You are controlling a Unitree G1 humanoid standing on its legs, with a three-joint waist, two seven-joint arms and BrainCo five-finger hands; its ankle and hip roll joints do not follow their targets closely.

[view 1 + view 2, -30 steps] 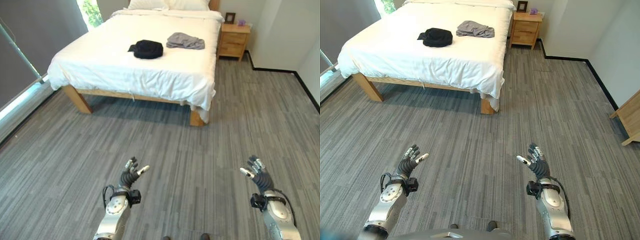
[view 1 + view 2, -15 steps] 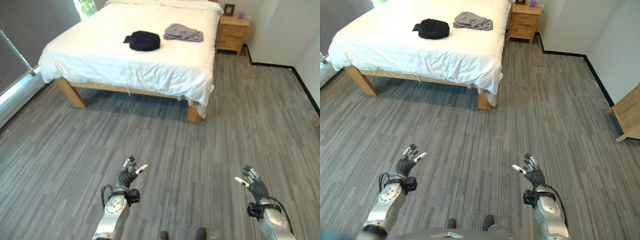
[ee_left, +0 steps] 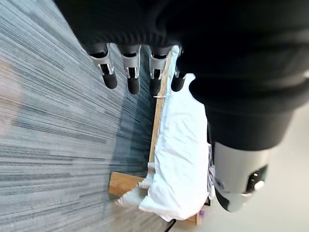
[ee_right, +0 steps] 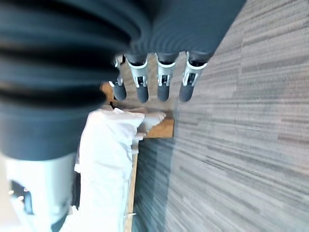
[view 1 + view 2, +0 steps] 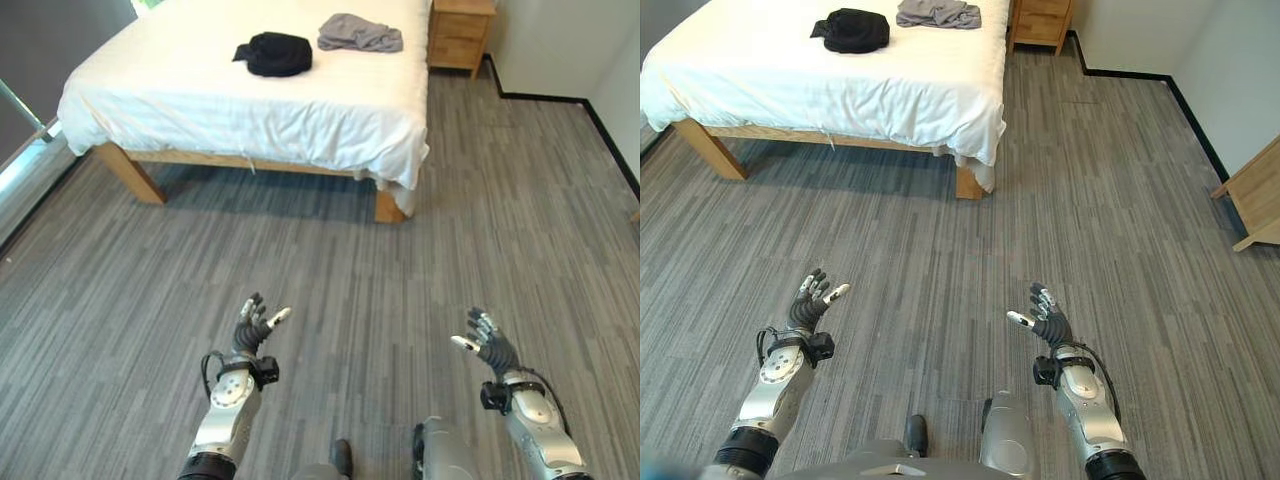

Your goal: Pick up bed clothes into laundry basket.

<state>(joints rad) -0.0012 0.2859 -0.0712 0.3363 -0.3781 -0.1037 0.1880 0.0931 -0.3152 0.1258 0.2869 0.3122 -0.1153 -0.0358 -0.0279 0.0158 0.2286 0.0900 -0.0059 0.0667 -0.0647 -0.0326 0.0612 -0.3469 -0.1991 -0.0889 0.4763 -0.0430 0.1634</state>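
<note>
Standing well short of the bed (image 5: pixel 200 90) at frame top, with black garment (image 5: pixel 272 53) and grey garment (image 5: pixel 360 33) there, left hand (image 5: pixel 252 330) and right hand (image 5: pixel 488 345) low in frame, fingers spread and empty: best closing in squarely before reaching.

Head stereo pair looked down from above, facing forward past both hands toward bed (image 5: pixel 250 90); shared floor (image 5: pixel 940 270), bed. Wrist cameras sat close behind own fingers, looked along them; both caught bed's white sheet (image 3: pixel 178 159).
</note>
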